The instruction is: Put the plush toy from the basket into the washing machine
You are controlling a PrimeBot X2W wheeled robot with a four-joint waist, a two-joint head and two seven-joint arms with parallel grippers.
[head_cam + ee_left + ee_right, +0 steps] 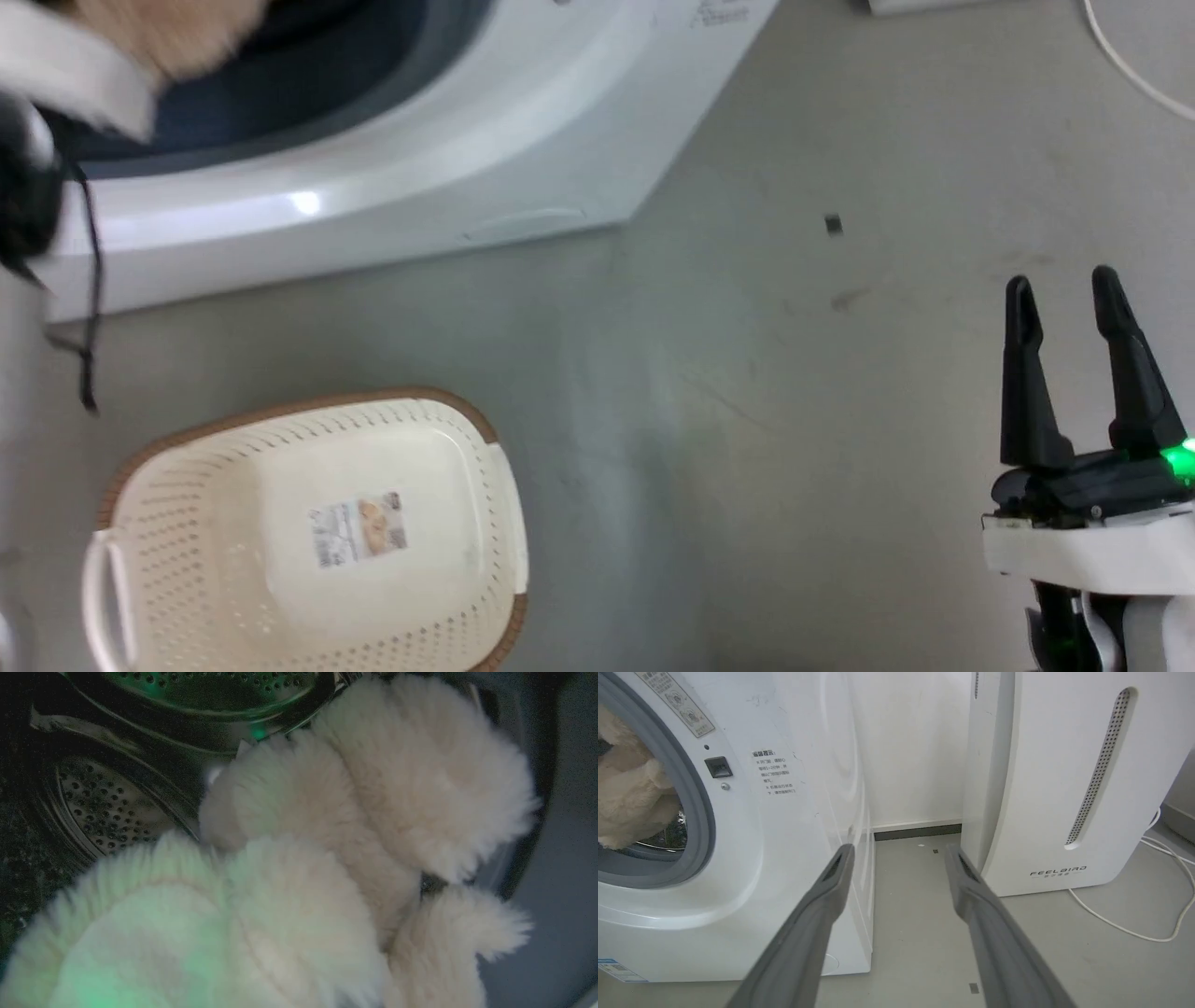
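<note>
The right end effector hangs released, its two dark fingers spread with nothing between them, off to the right of the washing machine and well apart from it, over the bare floor. The left end effector is reaching into the washing machine's opening. Its fingers are buried under fur in its own wrist view, so I cannot tell whether it is clenched on the toy or has let go.

The plush toy is inside the washing machine's round opening, past the grey ring and against the perforated steel drum. From the right wrist view it sits in the opening with its limbs bunched together. The basket stands on the floor just in front of the washing machine and holds nothing but the sticker on its bottom.

As I judge it, the carrying is done and the task is nearly finished. What seems left is to leave the toy resting in the drum and bring the left arm out of the washing machine.
</note>
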